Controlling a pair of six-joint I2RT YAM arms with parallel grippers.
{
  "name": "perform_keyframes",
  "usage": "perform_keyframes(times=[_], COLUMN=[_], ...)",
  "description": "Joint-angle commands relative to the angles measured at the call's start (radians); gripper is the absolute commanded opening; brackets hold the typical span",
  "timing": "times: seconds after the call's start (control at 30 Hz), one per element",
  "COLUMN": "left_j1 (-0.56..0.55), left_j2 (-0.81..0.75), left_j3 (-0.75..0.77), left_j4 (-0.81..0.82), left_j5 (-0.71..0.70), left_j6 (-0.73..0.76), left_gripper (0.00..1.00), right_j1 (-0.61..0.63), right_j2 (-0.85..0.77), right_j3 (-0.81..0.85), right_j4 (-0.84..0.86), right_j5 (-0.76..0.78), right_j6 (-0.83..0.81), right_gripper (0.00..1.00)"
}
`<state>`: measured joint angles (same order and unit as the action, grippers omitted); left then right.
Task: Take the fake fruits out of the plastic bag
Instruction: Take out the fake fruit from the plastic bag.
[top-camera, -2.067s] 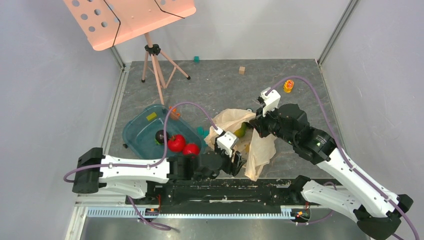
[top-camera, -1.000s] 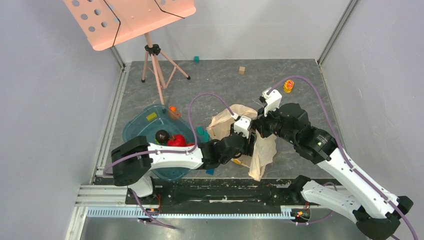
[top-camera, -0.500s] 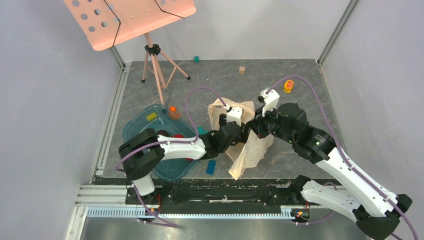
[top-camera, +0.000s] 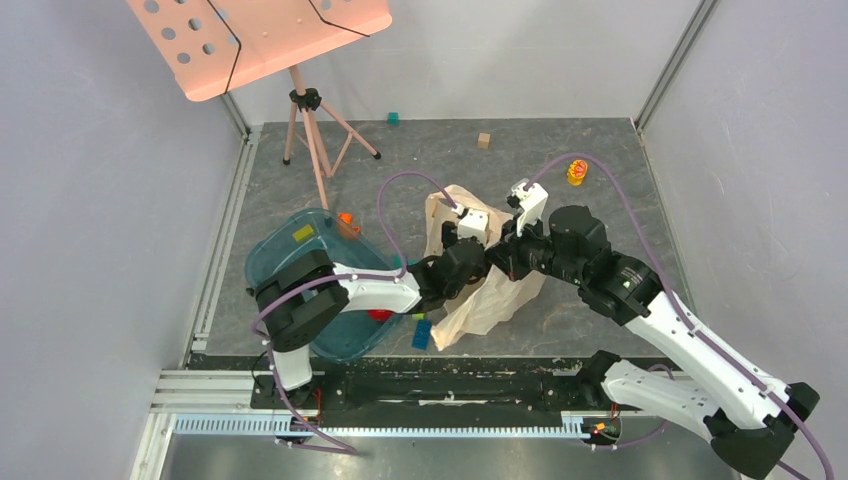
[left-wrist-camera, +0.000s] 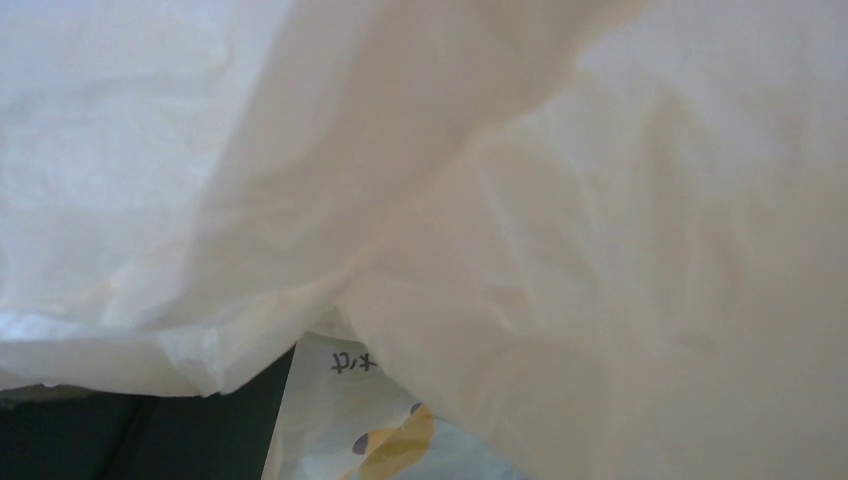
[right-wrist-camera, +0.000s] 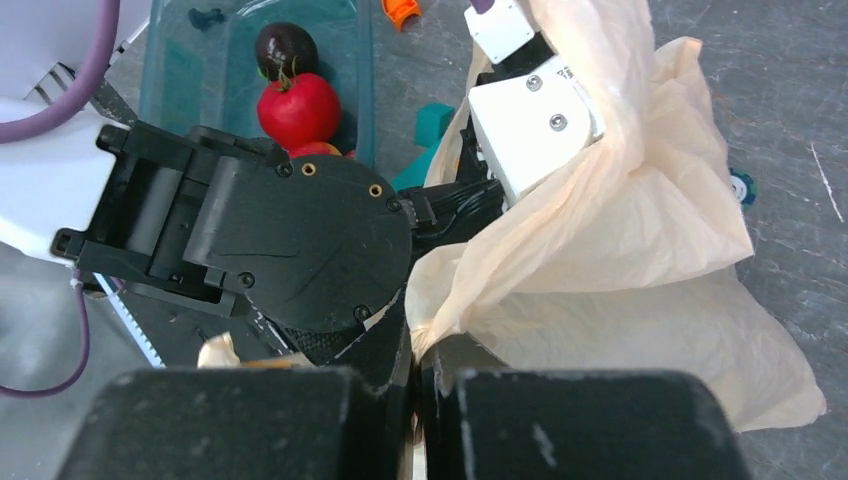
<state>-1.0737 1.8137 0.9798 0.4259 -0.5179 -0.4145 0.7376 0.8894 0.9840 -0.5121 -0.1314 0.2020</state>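
The peach plastic bag (top-camera: 497, 292) hangs crumpled at the middle of the table. My right gripper (right-wrist-camera: 415, 365) is shut on a bunched fold of it and holds it up. My left wrist (top-camera: 462, 262) pushes into the bag from the left; its fingers are hidden under the film. The left wrist view shows only pale plastic (left-wrist-camera: 560, 200) and a printed scrap (left-wrist-camera: 385, 440). A red tomato (right-wrist-camera: 298, 108) and a dark purple fruit (right-wrist-camera: 286, 48) lie in the teal tray (right-wrist-camera: 165, 90). Red also shows under the left arm (top-camera: 378, 315).
A blue block (top-camera: 421, 333) lies by the bag's near corner, with a teal block (right-wrist-camera: 433, 122) beside the tray. A yellow toy (top-camera: 577, 171), a wooden cube (top-camera: 484, 140) and a teal cube (top-camera: 393, 118) sit farther back. A music stand (top-camera: 305, 110) rises at back left.
My left arm has swung from the near edge back and down, into the bag. The bag's lower part has shifted left. My right gripper kept its pinch and moved slightly left.
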Motion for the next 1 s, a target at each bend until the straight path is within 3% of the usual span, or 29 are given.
perform_keyframes(times=[0.0, 0.2, 0.6, 0.77, 0.87, 0.97], left_j1=[0.01, 0.052, 0.092, 0.093, 0.098, 0.109], left_j2=[0.039, 0.126, 0.313, 0.365, 0.386, 0.398], left_j3=[0.064, 0.219, 0.344, 0.37, 0.386, 0.403], left_j4=[0.105, -0.103, -0.134, -0.152, -0.172, -0.207], left_j5=[-0.022, -0.052, 0.064, 0.062, 0.06, 0.069], left_j6=[0.064, 0.019, -0.018, -0.02, -0.03, -0.053], left_gripper=[1.0, 1.0, 1.0, 1.0, 0.93, 0.78], right_j1=[0.004, 0.004, 0.005, 0.005, 0.005, 0.004], right_j2=[0.018, 0.032, 0.032, 0.015, 0.0, -0.009], right_j3=[-0.012, -0.029, -0.055, -0.061, -0.065, -0.068], right_j4=[0.065, 0.092, 0.113, 0.11, 0.106, 0.107], right_j5=[-0.093, -0.138, -0.124, -0.005, 0.08, 0.117], right_j6=[0.011, 0.018, 0.023, 0.033, 0.04, 0.045], right_gripper=[0.0, 0.0, 0.0, 0.0, 0.0, 0.0])
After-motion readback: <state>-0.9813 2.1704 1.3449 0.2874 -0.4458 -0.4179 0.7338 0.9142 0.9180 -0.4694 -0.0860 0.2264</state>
